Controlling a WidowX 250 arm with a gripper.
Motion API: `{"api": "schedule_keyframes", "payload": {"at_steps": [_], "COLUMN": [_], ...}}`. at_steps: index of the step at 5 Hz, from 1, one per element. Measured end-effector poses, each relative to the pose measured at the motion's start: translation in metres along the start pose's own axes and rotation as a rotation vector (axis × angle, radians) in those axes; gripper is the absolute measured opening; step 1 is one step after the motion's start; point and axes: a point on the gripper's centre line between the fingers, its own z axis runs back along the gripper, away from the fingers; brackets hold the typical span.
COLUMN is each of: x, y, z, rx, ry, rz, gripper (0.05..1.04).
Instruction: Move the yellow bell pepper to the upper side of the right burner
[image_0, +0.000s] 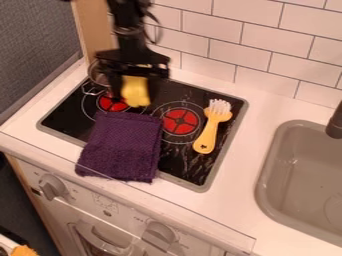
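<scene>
Yellow bell pepper (136, 92) between fingers of end effector (137, 97), pinched, hanging over stovetop (65, 119) near left burner (111, 104) (purple cloth (123, 145) lies close). Brush (209, 134) beside right burner (180, 121).

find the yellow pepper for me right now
In the camera view, the yellow bell pepper is in the gripper, left of the picture's middle, over the stovetop near the left red burner and beyond the purple cloth.

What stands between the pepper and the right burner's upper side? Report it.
Nothing visible. The pepper hangs in the pincer, left of the right burner's upper side; the towel and brush lie off that path.
</scene>
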Motion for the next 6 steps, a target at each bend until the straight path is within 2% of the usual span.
{"api": "schedule_keyframes", "payload": {"at_steps": [1,2,3,4,6], "x": [0.027,0.034,0.03,0.024,0.028], "y": [-0.029,-0.056,-0.072,-0.073,-0.063], "z": [-0.01,-0.016,-0.013,-0.012,0.018], "rx": [0.021,0.032,0.052,0.056,0.0], "ry": [-0.007,-0.008,-0.006,0.034,0.016], "rz": [-0.077,-0.15,-0.196,-0.179,-0.156], "gripper": [0.8,0.8,0.867,1.015,1.006]}}
